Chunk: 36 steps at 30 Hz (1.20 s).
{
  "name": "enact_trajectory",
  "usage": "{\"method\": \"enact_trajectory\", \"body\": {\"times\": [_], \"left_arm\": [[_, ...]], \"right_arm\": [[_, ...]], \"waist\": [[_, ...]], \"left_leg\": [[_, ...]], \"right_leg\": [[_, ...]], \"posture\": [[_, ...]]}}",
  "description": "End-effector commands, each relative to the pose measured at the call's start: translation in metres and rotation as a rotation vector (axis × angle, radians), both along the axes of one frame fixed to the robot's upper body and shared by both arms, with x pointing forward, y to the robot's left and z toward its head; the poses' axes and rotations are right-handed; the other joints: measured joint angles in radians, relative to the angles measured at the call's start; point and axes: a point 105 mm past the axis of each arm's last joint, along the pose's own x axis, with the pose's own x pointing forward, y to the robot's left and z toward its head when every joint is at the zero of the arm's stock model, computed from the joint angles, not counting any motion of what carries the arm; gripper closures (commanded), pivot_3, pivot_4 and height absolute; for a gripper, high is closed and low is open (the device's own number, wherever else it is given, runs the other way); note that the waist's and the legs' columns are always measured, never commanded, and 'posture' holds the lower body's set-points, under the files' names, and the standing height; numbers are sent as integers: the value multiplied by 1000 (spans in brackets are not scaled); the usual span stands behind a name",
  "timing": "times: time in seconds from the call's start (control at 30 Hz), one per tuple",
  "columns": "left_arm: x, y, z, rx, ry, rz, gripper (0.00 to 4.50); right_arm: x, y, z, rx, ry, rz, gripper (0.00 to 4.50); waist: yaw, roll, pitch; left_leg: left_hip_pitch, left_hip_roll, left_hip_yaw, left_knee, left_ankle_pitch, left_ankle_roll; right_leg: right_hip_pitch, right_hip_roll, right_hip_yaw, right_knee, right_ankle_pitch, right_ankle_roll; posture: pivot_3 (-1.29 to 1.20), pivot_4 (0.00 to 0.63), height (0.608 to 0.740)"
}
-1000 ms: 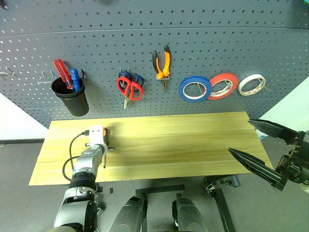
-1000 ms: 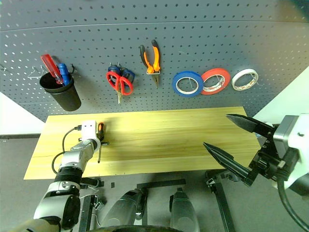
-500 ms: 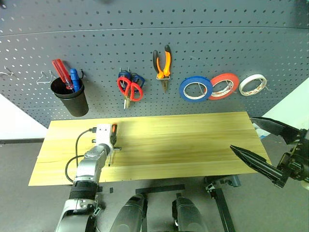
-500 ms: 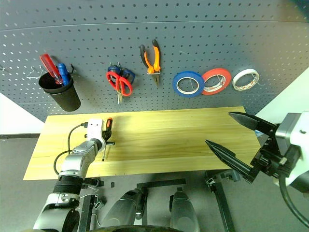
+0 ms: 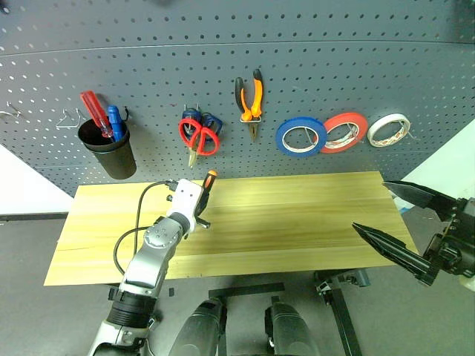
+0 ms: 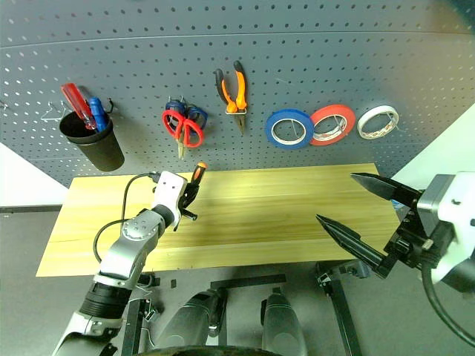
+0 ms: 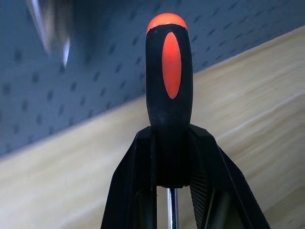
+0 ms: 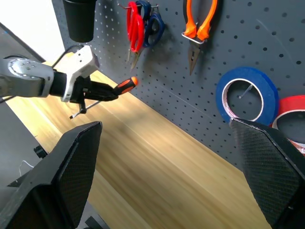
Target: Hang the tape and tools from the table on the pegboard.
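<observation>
Left gripper [image 5: 199,206] clamped on the screwdriver [image 5: 207,185] above the table; right gripper [image 5: 404,226] spread wide at the near right.

At the near right, the right gripper held nothing, its jaws fully apart over the table's [image 5: 297,215] right end. Left of centre, the left gripper gripped the screwdriver at the base of its orange-and-black handle; the handle projected beyond the fingertips toward the pegboard [image 5: 312,52], and the thin shaft ran back between the fingers [image 7: 138,191]. On the far pegboard hung, left to right, the red-handled scissors [image 5: 199,138], the pliers [image 5: 249,100] and the blue tape [image 5: 300,136].
</observation>
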Motion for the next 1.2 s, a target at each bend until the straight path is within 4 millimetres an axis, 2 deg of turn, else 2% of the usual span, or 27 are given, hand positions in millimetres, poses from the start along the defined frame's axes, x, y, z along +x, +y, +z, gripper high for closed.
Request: {"method": "enact_trajectory", "body": {"times": [0.03,0.17,0.3,0.47,0.53,0.7,0.83,0.97,1.2], "left_arm": [[-10,-12,17,35,-121,-92,3987],[-17,-22,18,55,-164,-167,3987],[-23,-35,31,58,-268,-249,3987],[-23,-32,79,8,-526,-220,3987],[-23,-26,113,-23,-697,-193,3987],[-25,-16,175,-56,-978,-144,3987],[-23,-8,205,-72,-1087,-95,3987],[-18,5,221,-58,-1141,-40,3987],[-18,15,233,-9,-1197,-11,3987]], "right_arm": [[0,-1,3,-2,-25,0,0],[1,0,3,-1,-30,3,0],[2,0,3,-2,-33,3,0],[2,-1,1,-4,-30,-5,0],[2,-1,0,-5,-27,-7,0],[3,-3,0,-9,-25,-10,0],[4,-3,-1,-13,-20,-6,0],[5,-4,-2,-17,-15,-3,0],[6,-5,-3,-22,-7,2,0]], "waist": [[1,0,0],[2,1,0],[1,1,-1],[1,1,-1],[1,1,-1],[1,1,-1],[0,1,-1],[-2,1,-1],[-1,1,-1]], "left_leg": [[0,0,0,0,0,0],[0,0,0,0,0,0],[0,0,0,0,0,0],[0,0,0,1,0,0],[0,0,0,1,0,0],[0,0,0,2,0,0],[0,0,1,2,1,-1],[1,0,1,2,1,-2],[1,0,1,3,2,-4]], "right_leg": [[0,0,0,0,0,0],[0,0,0,0,0,0],[0,0,0,0,0,0],[0,0,0,0,0,0],[1,0,0,0,1,1],[2,1,-1,0,1,1],[2,1,-1,0,2,2],[2,1,-1,0,2,2],[2,1,-1,1,2,2]], "posture": [[-98,173,740],[-96,170,740],[-97,170,740],[-98,173,740],[-98,177,740],[-96,177,740],[-94,178,740],[-92,183,740],[-88,188,740]]}}
